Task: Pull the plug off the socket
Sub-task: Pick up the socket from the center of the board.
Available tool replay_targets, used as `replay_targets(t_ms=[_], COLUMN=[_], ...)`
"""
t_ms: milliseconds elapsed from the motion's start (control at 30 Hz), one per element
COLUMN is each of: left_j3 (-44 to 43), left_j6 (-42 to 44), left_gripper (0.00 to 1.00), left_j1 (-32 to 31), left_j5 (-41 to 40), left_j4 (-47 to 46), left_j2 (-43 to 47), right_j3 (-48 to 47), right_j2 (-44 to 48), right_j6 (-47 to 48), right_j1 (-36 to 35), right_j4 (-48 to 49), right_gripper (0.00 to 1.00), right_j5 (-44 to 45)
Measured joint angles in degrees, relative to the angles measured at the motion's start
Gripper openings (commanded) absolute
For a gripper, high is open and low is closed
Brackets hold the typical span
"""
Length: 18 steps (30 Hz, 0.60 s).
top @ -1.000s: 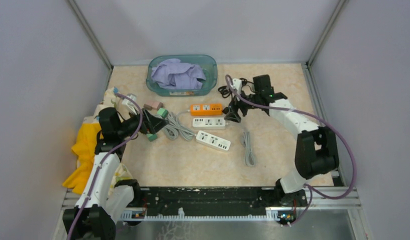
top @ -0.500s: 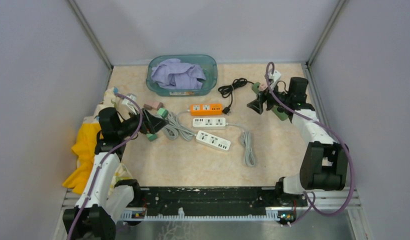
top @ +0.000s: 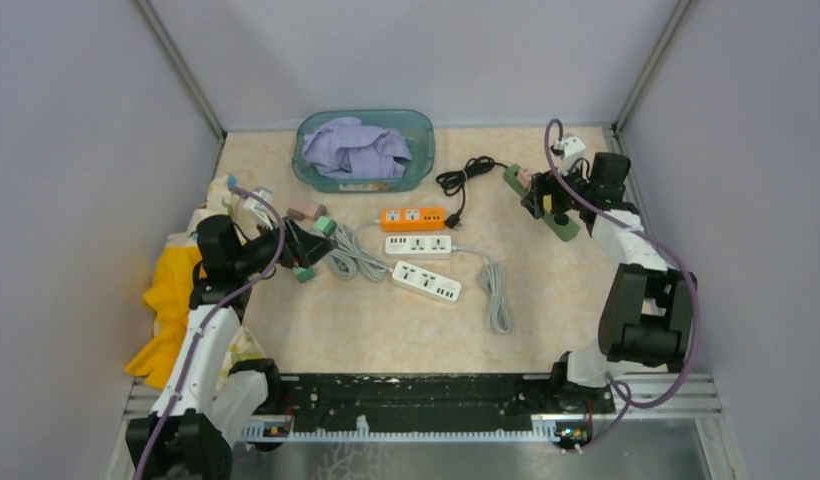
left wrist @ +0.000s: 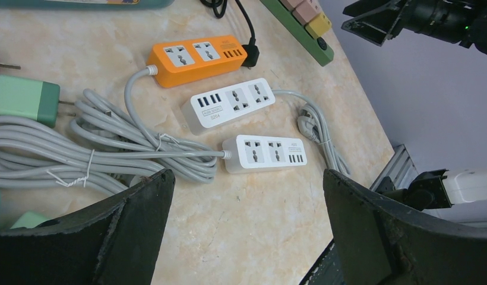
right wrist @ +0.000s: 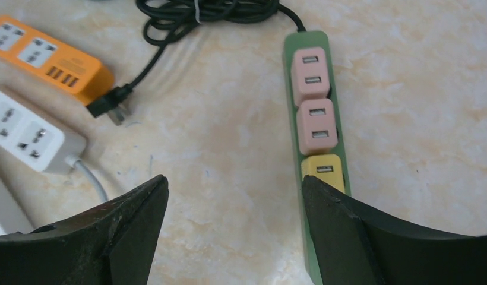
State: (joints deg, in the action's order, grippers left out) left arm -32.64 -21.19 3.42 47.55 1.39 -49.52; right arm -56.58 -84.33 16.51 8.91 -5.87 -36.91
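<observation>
My left gripper (left wrist: 244,190) hangs wide open, holding nothing, above bundled grey cords (left wrist: 81,154). Farther back, a teal tub (top: 426,140) holds crumpled purple cloth (top: 356,148). In the middle lie an orange power strip (left wrist: 196,54) and two white power strips (left wrist: 229,104). One white strip carries a printed label too small to read. The black plug (right wrist: 104,107) lies loose on the table (right wrist: 407,89), prongs bare, just beside the orange strip's end. To its right, a green power strip (right wrist: 306,40) holds two pink adapters (right wrist: 312,68) and a yellow adapter (right wrist: 324,169). My right gripper (right wrist: 234,190) hovers above, jaws spread, empty.
</observation>
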Motion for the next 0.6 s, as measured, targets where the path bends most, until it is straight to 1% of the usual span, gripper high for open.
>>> replay_targets(t_ms=[300, 600], left_j3=[0.0, 0.0], left_j6=[-0.04, -0.15], left_gripper=[1.0, 1.0], left_j1=[0.22, 0.44], left_j5=[0.37, 0.66], left_j4=[-0.02, -0.02], left_j2=[0.15, 0.15], right_j3=[-3.21, -6.12], right_j2=[-8.59, -16.92], right_j6=[4.83, 7.41], right_j1=[0.04, 0.24], right_j4=[-4.24, -5.6], right_gripper=[0.84, 0.84], right_j5=[12.13, 18.97])
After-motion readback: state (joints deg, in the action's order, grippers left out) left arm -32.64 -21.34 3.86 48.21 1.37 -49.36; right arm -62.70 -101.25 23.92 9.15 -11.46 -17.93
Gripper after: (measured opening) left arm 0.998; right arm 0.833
